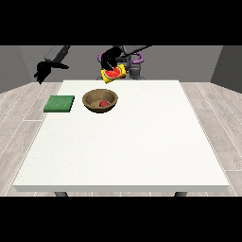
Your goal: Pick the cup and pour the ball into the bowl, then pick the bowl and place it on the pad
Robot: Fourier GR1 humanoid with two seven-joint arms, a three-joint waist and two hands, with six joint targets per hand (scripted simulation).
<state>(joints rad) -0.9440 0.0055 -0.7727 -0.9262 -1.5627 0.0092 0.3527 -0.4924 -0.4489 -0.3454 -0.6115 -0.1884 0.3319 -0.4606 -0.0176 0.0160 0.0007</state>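
A brown wooden bowl [90, 98] sits on the white table [127, 142] at the back left, with a small red ball [102, 103] lying inside it. Just behind and above the bowl, the hand at the view's right [109, 58] is curled round a yellow cup [122, 72]. The cup is tilted, its red watermelon print facing the camera and down towards the bowl. A green square pad [59, 104] lies flat to the left of the bowl, near the table's left edge. The hand at the view's left [41, 72] hangs beyond the table's back left corner, fingers relaxed, holding nothing.
The robot's torso [135, 69] stands behind the table's far edge. Grey plank floor [28, 108] surrounds the table. The white surface stretches from the bowl to the front and right edges.
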